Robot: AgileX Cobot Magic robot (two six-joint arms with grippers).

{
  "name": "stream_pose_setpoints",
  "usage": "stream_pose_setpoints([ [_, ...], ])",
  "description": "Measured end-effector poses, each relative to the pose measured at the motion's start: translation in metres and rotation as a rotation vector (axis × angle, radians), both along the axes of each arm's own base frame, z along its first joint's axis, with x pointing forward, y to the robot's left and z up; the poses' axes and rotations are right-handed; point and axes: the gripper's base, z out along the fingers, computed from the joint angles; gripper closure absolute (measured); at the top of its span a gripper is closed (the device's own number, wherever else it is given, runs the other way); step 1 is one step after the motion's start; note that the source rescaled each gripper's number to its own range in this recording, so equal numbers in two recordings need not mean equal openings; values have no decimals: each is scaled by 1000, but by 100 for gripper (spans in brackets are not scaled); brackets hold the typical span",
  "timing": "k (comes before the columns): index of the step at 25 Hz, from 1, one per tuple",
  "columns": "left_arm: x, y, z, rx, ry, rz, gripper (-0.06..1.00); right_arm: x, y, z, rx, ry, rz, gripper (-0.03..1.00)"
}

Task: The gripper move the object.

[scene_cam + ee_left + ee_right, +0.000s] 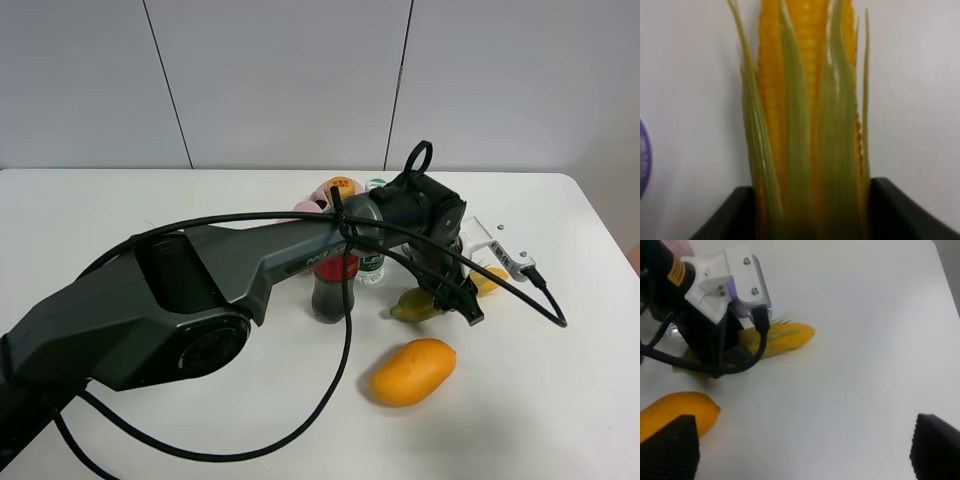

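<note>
- The smooth, rounded orange-yellow mango (413, 371) lies near, apart from the work.
- The black flat-jawed left gripper (452, 297) is closed on both sides of the long yellow corn cob in ribbed green husk (810, 125). The cob lies right of centre, probably about to be let go.
- The black right gripper (802, 450) has its jaws wide apart.

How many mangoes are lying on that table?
1. The mango lies nearer the camera than the corn cob, apart from it. The black arm covers part of the table, so another could be hidden.
</note>
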Motion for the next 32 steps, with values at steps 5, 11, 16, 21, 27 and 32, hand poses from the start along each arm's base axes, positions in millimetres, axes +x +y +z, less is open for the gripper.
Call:
stream_pose_setpoints([
  [5,-1,0,0,4,-5,-28,94,0,0,0,0,0,0,-3],
  [11,-2,1,13,3,-8,-40,25,0,0,0,0,0,0,-3],
  [16,-5,5,92,-99,-83,-41,13,0,0,0,0,0,0,-3],
  [21,-35,29,223,-268,-197,-61,13,0,0,0,0,0,0,-3],
  [27,-74,127,378,-382,-455,-10,13,0,0,0,0,0,0,-3],
  [32,-66,237,433,-252,-594,222,13,0,0,0,0,0,0,-3],
])
